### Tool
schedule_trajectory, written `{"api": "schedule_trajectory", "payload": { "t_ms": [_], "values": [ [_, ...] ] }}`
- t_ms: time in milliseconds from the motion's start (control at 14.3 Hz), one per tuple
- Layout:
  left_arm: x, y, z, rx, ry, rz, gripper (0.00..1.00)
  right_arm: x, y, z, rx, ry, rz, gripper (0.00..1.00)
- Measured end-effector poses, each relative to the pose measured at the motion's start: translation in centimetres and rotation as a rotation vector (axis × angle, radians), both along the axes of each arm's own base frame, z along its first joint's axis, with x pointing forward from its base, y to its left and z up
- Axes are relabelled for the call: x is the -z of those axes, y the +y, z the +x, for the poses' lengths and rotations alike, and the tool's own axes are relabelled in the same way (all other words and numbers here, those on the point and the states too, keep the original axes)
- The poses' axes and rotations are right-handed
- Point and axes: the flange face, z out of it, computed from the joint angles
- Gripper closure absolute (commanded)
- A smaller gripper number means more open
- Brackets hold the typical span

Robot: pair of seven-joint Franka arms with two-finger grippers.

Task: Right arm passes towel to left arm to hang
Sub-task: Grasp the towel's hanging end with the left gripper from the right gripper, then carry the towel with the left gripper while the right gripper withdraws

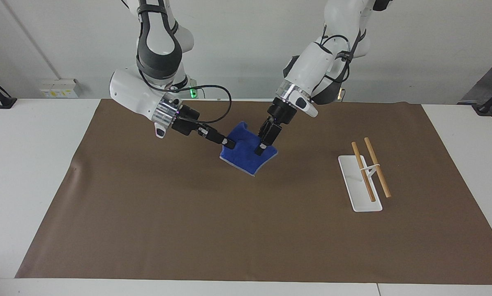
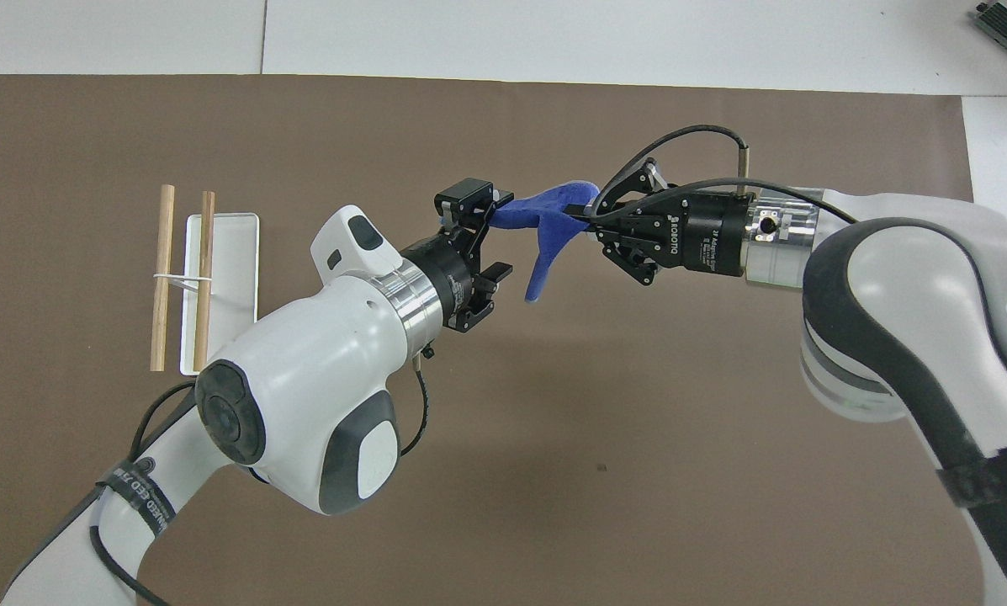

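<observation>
The bright-blue towel [image 1: 248,158] hangs in the air over the middle of the brown mat; in the overhead view it [image 2: 545,215] shows as a narrow folded strip. My right gripper [image 1: 228,143] is shut on one edge of it and also shows in the overhead view [image 2: 585,217]. My left gripper [image 1: 262,147] is open at the towel's other end. In the overhead view the left gripper [image 2: 488,238] has its fingers spread wide, and the towel's tip lies by one finger [image 2: 468,200].
A white rack base [image 1: 354,193] carrying two wooden rods [image 1: 377,166] stands on the brown mat [image 1: 246,230] toward the left arm's end. It also shows in the overhead view [image 2: 230,244]. White table surface borders the mat.
</observation>
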Motion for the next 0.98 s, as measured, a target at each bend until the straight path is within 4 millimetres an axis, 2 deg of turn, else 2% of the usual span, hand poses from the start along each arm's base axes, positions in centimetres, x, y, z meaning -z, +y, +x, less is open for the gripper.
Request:
{"api": "schedule_trajectory", "payload": {
  "t_ms": [70, 210, 701, 771, 841, 911, 981],
  "values": [
    [0.0, 0.0, 0.0, 0.001, -0.001, 0.001, 0.74, 0.1, 0.1, -0.1, 0.001, 0.0, -0.002, 1.0],
    [0.0, 0.0, 0.0, 0.002, -0.002, 0.002, 0.98, 0.3, 0.1, -0.1, 0.003, 0.004, -0.004, 1.0],
    [0.0, 0.1, 0.1, 0.033, -0.031, 0.029, 1.0, 0.4, 0.0, -0.1, 0.006, 0.005, -0.005, 1.0],
    [0.1, 0.2, 0.2, 0.059, -0.056, 0.052, 1.0, 0.5, 0.0, -0.2, 0.005, 0.005, -0.006, 0.89],
    [0.2, 0.3, 0.3, 0.097, -0.091, 0.086, 1.0, 0.5, 0.0, -0.2, -0.001, -0.002, -0.015, 0.61],
    [0.2, 0.6, 0.6, 0.137, -0.132, 0.122, 1.0, 0.5, 0.0, -0.2, -0.015, -0.017, -0.036, 0.22],
    [0.0, 0.9, 1.2, 0.169, -0.171, 0.149, 1.0, 0.6, -0.1, -0.2, -0.037, -0.032, -0.076, 0.0]
  ]
}}
